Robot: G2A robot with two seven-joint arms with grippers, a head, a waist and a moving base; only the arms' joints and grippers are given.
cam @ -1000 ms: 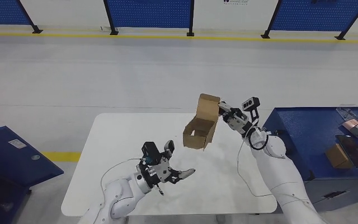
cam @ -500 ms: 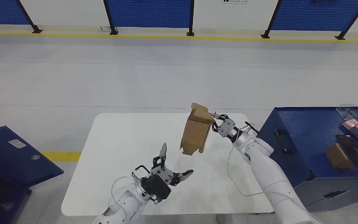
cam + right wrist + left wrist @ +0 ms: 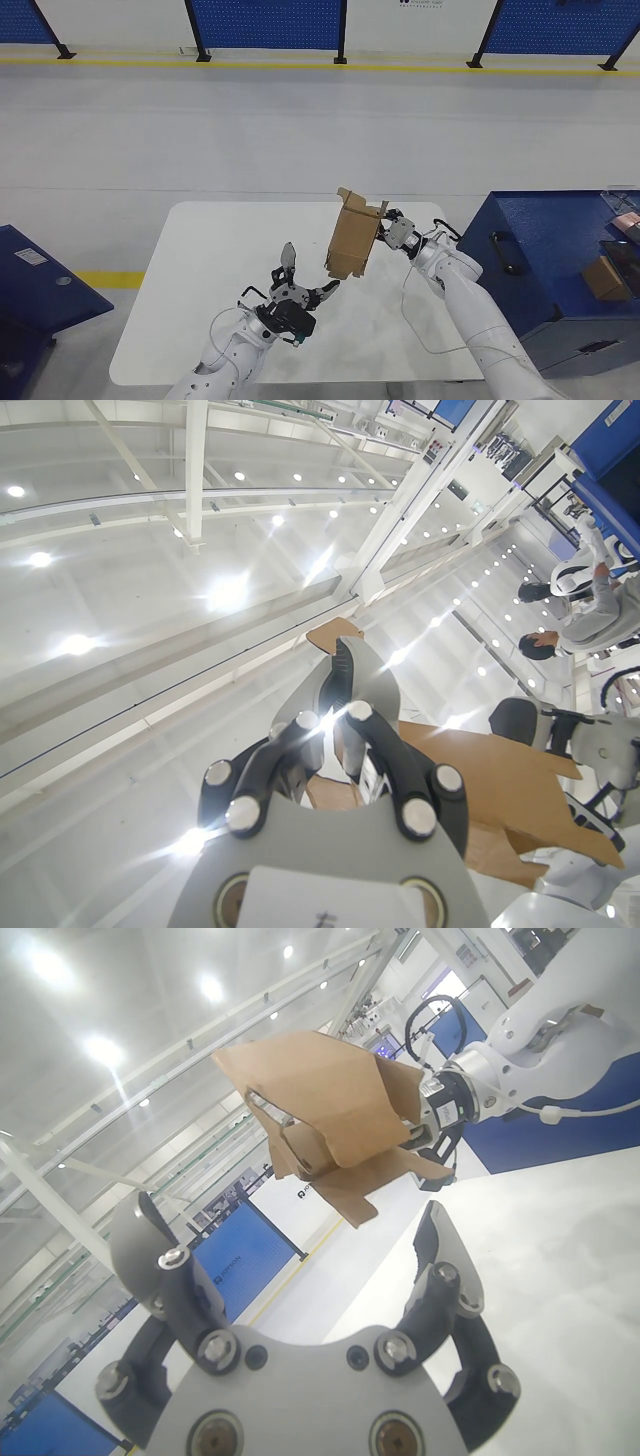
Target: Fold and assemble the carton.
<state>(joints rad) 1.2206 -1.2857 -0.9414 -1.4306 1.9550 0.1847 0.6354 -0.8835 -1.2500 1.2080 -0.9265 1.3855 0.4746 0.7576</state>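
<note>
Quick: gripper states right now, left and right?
Left gripper: open, holding nothing.
Right gripper: closed on the carton.

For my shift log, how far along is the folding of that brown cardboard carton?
Done: the brown cardboard carton is opened into a box shape. In hand: the right gripper is shut on its edge, holding it above the white table; the open left gripper is nearby, lower down. Remaining: the bottom flaps hang loose, unfolded and untucked.
</note>
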